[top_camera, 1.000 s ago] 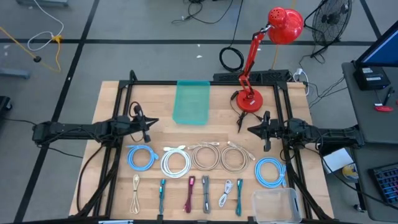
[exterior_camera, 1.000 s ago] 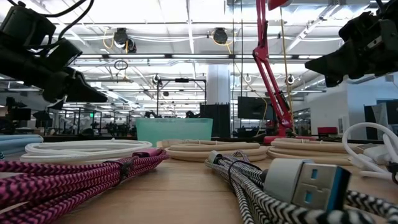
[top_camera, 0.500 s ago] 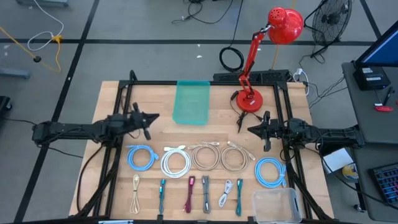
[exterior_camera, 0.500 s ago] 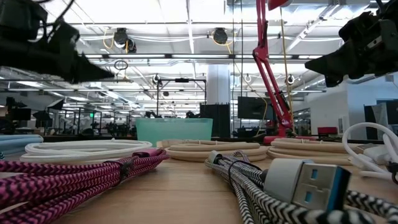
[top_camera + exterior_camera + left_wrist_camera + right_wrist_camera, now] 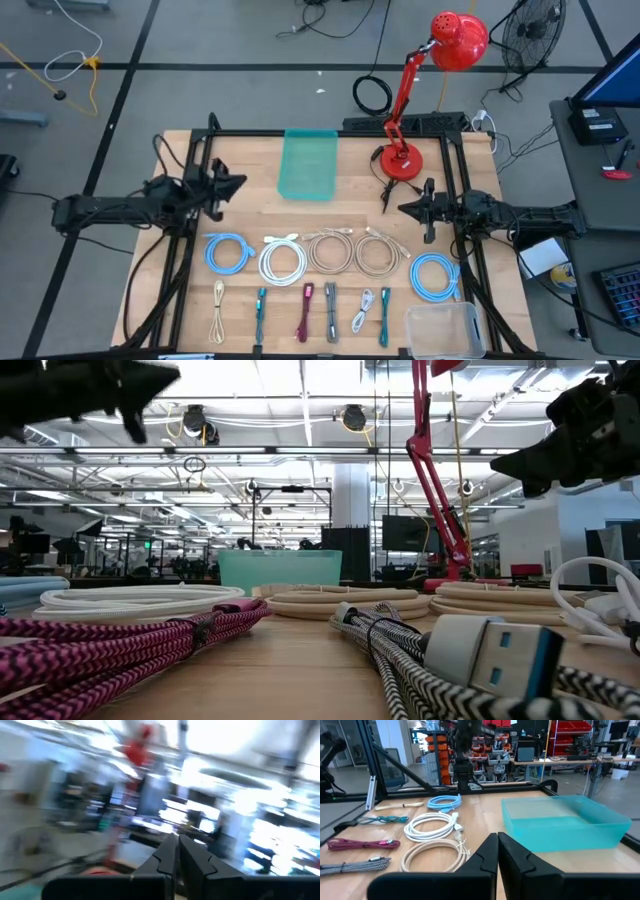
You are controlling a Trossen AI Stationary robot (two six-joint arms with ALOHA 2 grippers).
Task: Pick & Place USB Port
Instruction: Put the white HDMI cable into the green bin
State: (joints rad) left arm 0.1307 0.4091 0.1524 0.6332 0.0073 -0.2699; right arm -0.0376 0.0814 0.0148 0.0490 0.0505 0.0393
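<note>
We list a light wooden table [image 5: 250, 215] inside a black frame. At its far middle lies a translucent teal plastic tray [image 5: 308, 164], empty as far as we can see.

Row of coiled cables nearer the front edge: a light blue coiled cable [image 5: 228, 253], a white coiled cable [image 5: 282, 260], two beige coiled cables [image 5: 330, 251] and [image 5: 378, 252], and a second light blue coil [image 5: 434, 276] toward the right.

Front row, the short USB cables: a cream bundled cable [image 5: 218, 308], a teal cable [image 5: 260, 308], a magenta braided cable [image 5: 306, 312], a black-and-white braided cable [image 5: 331, 312] whose silver USB plug [image 5: 490, 655] with blue insert fills the low view, a white cable [image 5: 363, 310] and another teal cable [image 5: 385, 314]. A clear plastic box [image 5: 445, 330] sits at the front right corner; a red desk lamp [image 5: 420, 90] stands at the far right.

Left gripper [image 5: 238, 181]: fingers pressed together, holding nothing, raised over the left side of the table, beyond the blue coil and well apart from the USB cables.

Right gripper [image 5: 403, 209]: fingers closed, holding nothing, hovering over the right side just beyond the beige coils, apart from every cable.
</note>
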